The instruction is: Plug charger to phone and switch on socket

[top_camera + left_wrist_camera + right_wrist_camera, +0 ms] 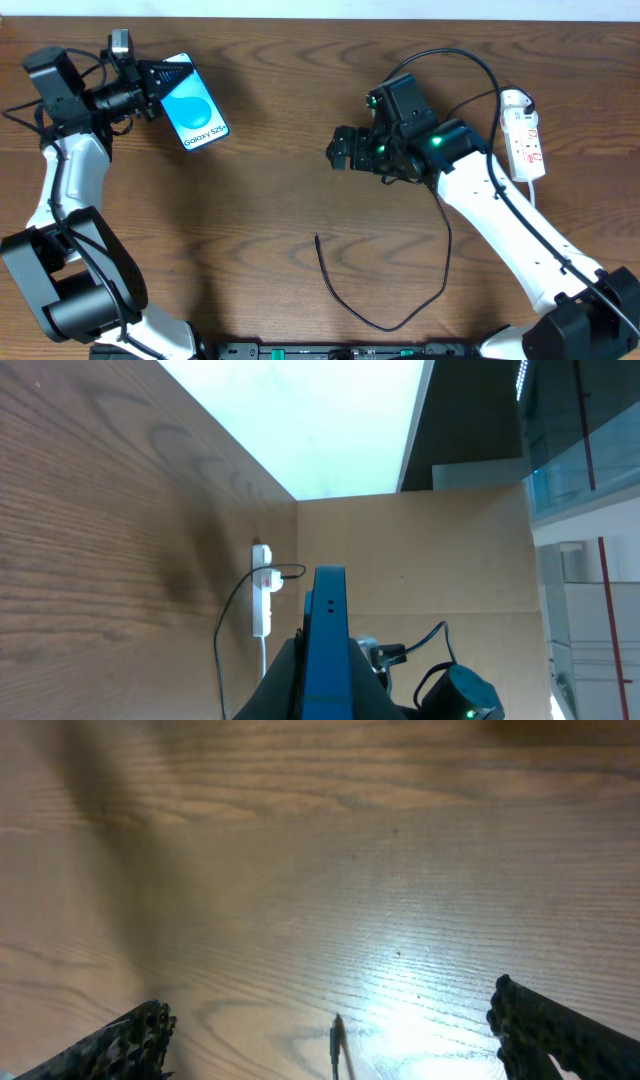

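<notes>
Both arms are the same build. The left arm (62,170) has white tube-like links and bulky black cylinder joints. Its wrist is black and boxy, with thin black cables looping around it and a small grey camera module (120,42) on top. The left pincer (160,78) is black with two flat fingers. The right arm (500,215) has white shells and black joints, with a thin black cable running along the white link. A few green lights (436,141) glow on its black wrist housing. The right pincer (336,149) is black. Right wrist view: its fingers (130,1042) have a rough, knobbly black texture and jagged edges.
</notes>
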Motion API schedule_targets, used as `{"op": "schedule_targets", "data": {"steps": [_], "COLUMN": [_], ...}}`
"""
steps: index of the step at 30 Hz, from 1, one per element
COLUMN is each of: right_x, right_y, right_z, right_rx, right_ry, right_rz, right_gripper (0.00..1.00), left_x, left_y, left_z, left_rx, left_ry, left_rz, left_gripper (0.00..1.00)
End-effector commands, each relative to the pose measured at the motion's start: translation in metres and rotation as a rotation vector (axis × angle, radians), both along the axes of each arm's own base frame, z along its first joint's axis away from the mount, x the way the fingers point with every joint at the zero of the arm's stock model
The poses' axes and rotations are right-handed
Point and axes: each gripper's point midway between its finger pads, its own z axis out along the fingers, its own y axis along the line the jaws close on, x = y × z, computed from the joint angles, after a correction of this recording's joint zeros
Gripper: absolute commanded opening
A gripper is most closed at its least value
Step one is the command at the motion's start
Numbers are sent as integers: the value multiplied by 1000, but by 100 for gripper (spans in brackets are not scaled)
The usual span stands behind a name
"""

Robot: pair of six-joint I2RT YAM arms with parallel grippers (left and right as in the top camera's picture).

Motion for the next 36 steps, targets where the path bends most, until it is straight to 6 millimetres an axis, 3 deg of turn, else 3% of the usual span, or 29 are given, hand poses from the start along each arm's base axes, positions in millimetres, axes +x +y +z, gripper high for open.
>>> {"op": "schedule_targets", "data": {"steps": [1, 10, 13, 21, 36], "right_x": [-13, -55, -69, -91, -122], "right_y": [12, 46, 51, 42, 51], "right_z": [-27, -104, -117, -126, -151], "right_rx": [-61, -191, -225, -359, -452], "right_ry": [62, 253, 289, 324, 340], "right_rz": [63, 182, 215, 145, 176], "right_gripper": [99, 98, 93, 91, 93], "left_x": [-8, -8, -8, -8, -8], "left_y": [-3, -3, -3, -3, -3], "left_z": [12, 12, 12, 12, 12], "left_rx": [1, 4, 10, 10, 10], "left_ry": [-39, -45, -55, -55, -55], "left_rz": [-29, -30, -31, -31, -31], "left_gripper": [7, 8, 7, 8, 8]}}
